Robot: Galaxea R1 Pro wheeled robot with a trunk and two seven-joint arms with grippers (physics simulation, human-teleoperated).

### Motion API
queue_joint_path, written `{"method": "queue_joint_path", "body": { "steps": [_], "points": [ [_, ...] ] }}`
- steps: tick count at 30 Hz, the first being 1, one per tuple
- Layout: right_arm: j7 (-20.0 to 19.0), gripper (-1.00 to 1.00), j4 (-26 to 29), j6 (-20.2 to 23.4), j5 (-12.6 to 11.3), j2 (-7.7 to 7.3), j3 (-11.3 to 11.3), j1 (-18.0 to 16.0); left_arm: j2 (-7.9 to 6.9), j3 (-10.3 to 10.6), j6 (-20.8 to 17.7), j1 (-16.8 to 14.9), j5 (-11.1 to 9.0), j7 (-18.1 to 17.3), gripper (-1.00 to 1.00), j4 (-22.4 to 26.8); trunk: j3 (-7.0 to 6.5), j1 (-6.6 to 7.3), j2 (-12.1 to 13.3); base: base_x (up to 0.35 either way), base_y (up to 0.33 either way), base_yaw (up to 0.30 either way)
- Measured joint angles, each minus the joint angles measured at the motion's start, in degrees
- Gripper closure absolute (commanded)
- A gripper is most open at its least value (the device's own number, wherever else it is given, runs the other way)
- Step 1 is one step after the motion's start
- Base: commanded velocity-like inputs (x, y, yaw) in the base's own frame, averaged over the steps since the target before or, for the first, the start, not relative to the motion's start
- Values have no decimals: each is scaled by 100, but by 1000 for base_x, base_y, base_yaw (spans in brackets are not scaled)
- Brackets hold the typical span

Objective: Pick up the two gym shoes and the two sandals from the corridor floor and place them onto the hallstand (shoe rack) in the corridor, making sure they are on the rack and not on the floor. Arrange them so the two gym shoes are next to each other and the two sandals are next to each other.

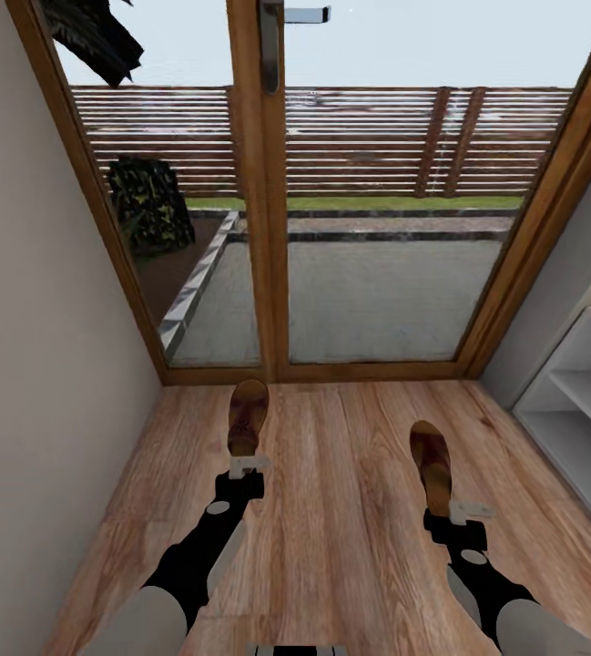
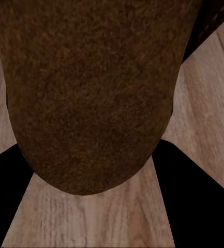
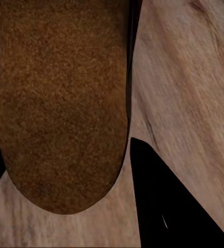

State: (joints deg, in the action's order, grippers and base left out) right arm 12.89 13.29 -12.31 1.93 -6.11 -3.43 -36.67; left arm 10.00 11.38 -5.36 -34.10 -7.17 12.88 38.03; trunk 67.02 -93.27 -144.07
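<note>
Each of my grippers holds one brown sandal by its heel end, toe pointing away from me, over the corridor floor (image 1: pixel 341 556). My left gripper (image 1: pixel 248 470) is shut on the left sandal (image 1: pixel 248 417). In the left wrist view that sandal's tan footbed (image 2: pixel 91 93) sits between the dark fingers (image 2: pixel 199 206). My right gripper (image 1: pixel 460 511) is shut on the right sandal (image 1: pixel 431 463), whose footbed (image 3: pixel 60 103) shows beside a dark finger (image 3: pixel 168 206). The white hallstand (image 1: pixel 586 401) stands at the right edge. The gym shoes are out of view.
A wood-framed glass door (image 1: pixel 268 228) closes the corridor straight ahead, with a patio and fence beyond it. A plain wall (image 1: pixel 40 364) runs along the left. Bare planks lie between the two arms and toward the hallstand.
</note>
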Motion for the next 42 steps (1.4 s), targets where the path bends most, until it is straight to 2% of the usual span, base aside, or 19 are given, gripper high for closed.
{"method": "queue_joint_path", "body": {
  "steps": [5, 6, 10, 21, 38, 42],
  "points": [
    [1, 100, 12, -2, 0, 69, 0, -4, 0, 2, 3, 1, 0, -3, 100, 32, 0, 0, 0, 202, 66, -61],
    [3, 100, 17, 1, 4, 133, 27, -5, 0, -5, 6, 0, 0, -1, 100, 48, -1, 0, 0, 67, 22, -200],
    [20, 100, 29, 3, 4, 230, 7, -5, 0, -12, 8, 2, -3, -5, 100, 81, -10, 0, 0, 29, 10, -248],
    [18, 100, 33, -2, 2, 330, 1, -5, 0, -22, 9, 1, -7, -5, 100, 215, -42, 0, 0, 6, 2, -279],
    [4, 100, 99, -3, 4, 350, -3, -4, 0, -23, 9, 1, -7, -4, 100, 226, -100, 0, 0, 0, 0, -286],
    [-4, 100, 423, 3, 3, 467, 8, -5, 0, -22, 9, 0, -7, -5, 100, 222, -117, 0, 0, 0, 0, -285]
  ]
}}
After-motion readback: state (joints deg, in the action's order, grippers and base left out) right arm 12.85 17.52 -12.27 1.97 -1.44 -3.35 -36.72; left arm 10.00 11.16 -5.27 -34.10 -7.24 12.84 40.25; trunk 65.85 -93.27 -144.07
